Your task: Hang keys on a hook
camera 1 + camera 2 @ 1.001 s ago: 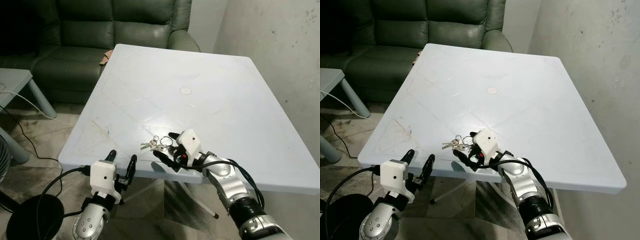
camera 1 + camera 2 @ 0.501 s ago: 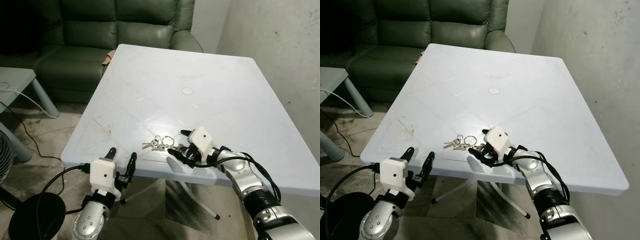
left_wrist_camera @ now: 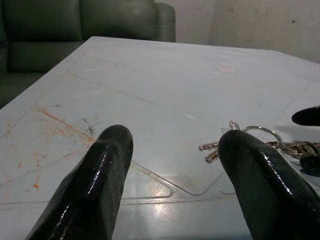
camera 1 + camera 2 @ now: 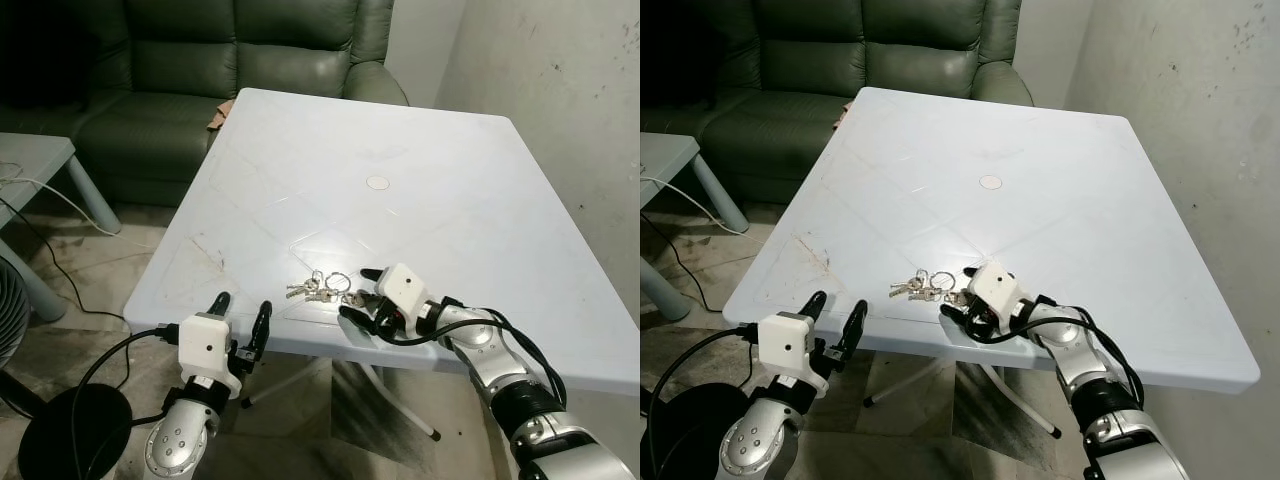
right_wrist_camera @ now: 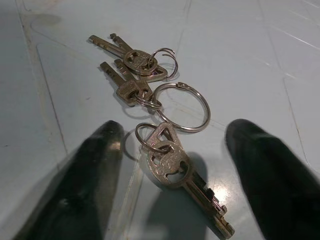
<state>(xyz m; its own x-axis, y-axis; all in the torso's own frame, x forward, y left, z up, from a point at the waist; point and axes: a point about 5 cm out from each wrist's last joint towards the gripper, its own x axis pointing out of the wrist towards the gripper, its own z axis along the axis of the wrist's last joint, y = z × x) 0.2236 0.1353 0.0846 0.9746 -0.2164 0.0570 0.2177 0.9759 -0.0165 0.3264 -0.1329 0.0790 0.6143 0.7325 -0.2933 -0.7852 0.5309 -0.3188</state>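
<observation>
Desk: I see a pale blue plastic desk, square, with faint diagonal seams, a round cap near its middle and rusty orange scuffs towards its near left corner
Keys: the keys lie flat on the desk close to its near edge, several silver ones strung on linked rings, the biggest ring lying bare in the middle of the bunch
Right pincer: my right pincer rests low on the desk just right of the keys, its two black fingers spread wide with the nearest key lying between them; I see no contact with the metal
Left pincer: my left pincer is held up at the near left edge of the desk, fingers apart and holding nothing, pointing across the top to the left of the keys
Room: a dark green leather sofa stands behind the far edge of the desk, with a small tan thing on its seat that I cannot make out
Wall: a stained, rough grey wall runs along the right side
Floor: dirty marbled tile floor on the left, with a pale cable across it and the corner of a second light table
Under the desk: white crossed legs show below the near edge
</observation>
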